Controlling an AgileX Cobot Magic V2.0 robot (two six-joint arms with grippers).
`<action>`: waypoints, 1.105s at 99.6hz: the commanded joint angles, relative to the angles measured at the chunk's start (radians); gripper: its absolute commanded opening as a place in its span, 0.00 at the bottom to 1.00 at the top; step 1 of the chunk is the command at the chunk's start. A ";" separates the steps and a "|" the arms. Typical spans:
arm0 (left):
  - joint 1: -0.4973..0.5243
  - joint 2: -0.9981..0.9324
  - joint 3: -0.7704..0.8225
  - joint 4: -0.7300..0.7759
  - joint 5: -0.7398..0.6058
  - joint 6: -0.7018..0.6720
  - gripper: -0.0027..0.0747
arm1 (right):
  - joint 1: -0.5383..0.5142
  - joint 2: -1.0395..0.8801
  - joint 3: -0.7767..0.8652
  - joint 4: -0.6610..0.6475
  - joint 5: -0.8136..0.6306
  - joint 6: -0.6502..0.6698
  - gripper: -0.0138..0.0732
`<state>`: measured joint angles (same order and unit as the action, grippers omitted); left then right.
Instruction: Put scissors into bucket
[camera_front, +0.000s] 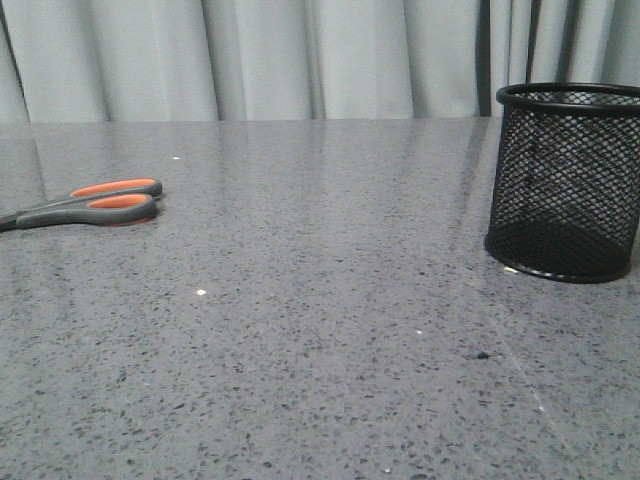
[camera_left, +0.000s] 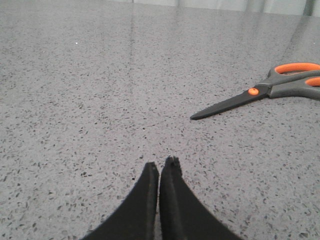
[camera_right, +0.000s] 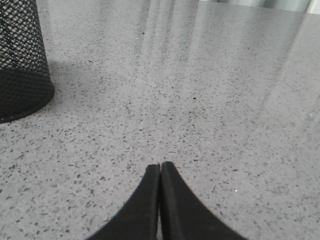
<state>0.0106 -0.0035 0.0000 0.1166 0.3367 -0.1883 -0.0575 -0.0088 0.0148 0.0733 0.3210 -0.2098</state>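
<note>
The scissors (camera_front: 95, 205) lie flat on the grey speckled table at the far left, closed, grey handles lined with orange. They also show in the left wrist view (camera_left: 260, 92), blades pointing toward my left gripper (camera_left: 160, 165), which is shut, empty and well apart from them. The black wire-mesh bucket (camera_front: 565, 180) stands upright at the right of the table. Its lower wall shows in the right wrist view (camera_right: 22, 65). My right gripper (camera_right: 160, 165) is shut and empty, apart from the bucket. Neither gripper shows in the front view.
The grey speckled table (camera_front: 320, 330) stretches between the scissors and the bucket. A pale grey curtain (camera_front: 300, 55) hangs behind the table's far edge. A few small specks lie on the tabletop.
</note>
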 joint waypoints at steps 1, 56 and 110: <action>0.002 -0.026 0.040 -0.001 -0.051 -0.004 0.01 | -0.006 -0.023 0.005 0.007 -0.035 -0.007 0.11; 0.002 -0.026 0.040 -0.001 -0.051 -0.004 0.01 | -0.006 -0.023 0.005 0.007 -0.035 -0.007 0.11; 0.002 -0.026 0.040 -0.001 -0.051 -0.004 0.01 | -0.006 -0.023 0.005 -0.456 -0.368 -0.007 0.11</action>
<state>0.0106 -0.0035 0.0000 0.1166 0.3367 -0.1883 -0.0597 -0.0088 0.0148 -0.3317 0.1157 -0.2098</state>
